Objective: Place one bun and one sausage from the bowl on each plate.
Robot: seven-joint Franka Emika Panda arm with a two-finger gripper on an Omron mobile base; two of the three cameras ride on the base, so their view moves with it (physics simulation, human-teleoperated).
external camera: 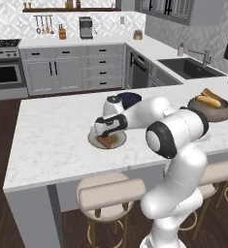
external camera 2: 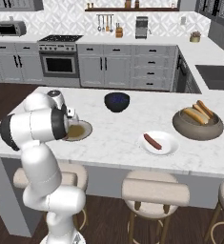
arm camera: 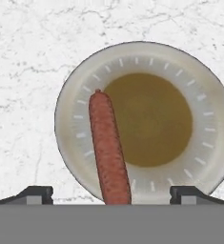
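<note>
My gripper (arm camera: 112, 193) hangs open just above the grey-rimmed plate (arm camera: 204, 119), its two fingertips (arm camera: 35, 193) spread wide and touching nothing. A reddish sausage (arm camera: 107, 147) lies on the left part of that plate, between the fingertips and below them. In the left base view the gripper (external camera: 102, 131) is low over this plate (external camera: 116, 141) and its sausage (external camera: 104, 142). On the white plate (external camera 2: 170, 144) to the right lies another sausage (external camera 2: 152, 141). Further right, the brown bowl (external camera 2: 198, 131) holds golden buns (external camera 2: 194, 114).
A glossy dark blue bowl (external camera 2: 117, 101) stands on the island behind the plates. Stools line the island's near edge. The sink (external camera: 188, 67) and the back counter lie beyond.
</note>
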